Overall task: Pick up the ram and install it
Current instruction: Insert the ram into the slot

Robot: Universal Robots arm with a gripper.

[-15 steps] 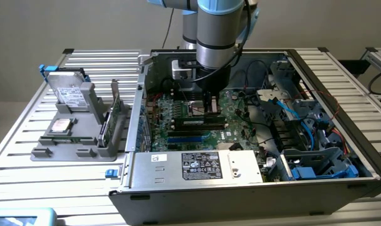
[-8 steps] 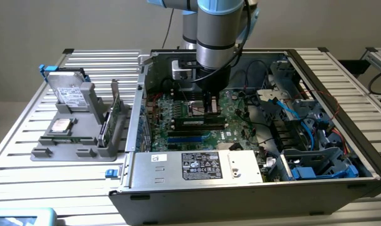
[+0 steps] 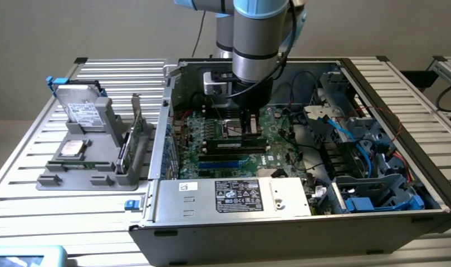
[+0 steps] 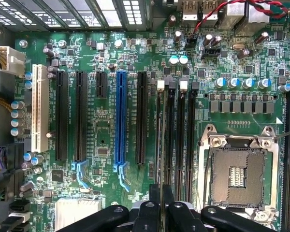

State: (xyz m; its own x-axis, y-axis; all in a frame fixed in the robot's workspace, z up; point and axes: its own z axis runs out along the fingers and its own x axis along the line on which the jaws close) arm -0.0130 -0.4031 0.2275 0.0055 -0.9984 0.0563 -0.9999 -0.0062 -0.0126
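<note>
My gripper [image 3: 245,131] reaches down into the open computer case [image 3: 403,183], just above the motherboard [image 3: 203,133]. Its black fingers [image 4: 153,200] stand close together, shut on the ram [image 4: 159,145]. From the wrist the ram appears edge-on as a thin strip running along the outermost of the black memory slots [image 4: 181,140], beside the white latches [image 4: 160,86]. How deep it sits in that slot I cannot tell. In the exterior view the memory slots [image 3: 236,147] lie directly under the fingers.
A grey holder [image 3: 69,178] at the exterior view's left carries a silver hard drive [image 3: 84,108] and a green expansion card [image 3: 136,136]. Inside the case are the power supply [image 3: 233,194], the empty CPU socket [image 4: 237,174], a blue slot [image 4: 120,116], cables [image 3: 344,130] and a blue drive cage [image 3: 381,200].
</note>
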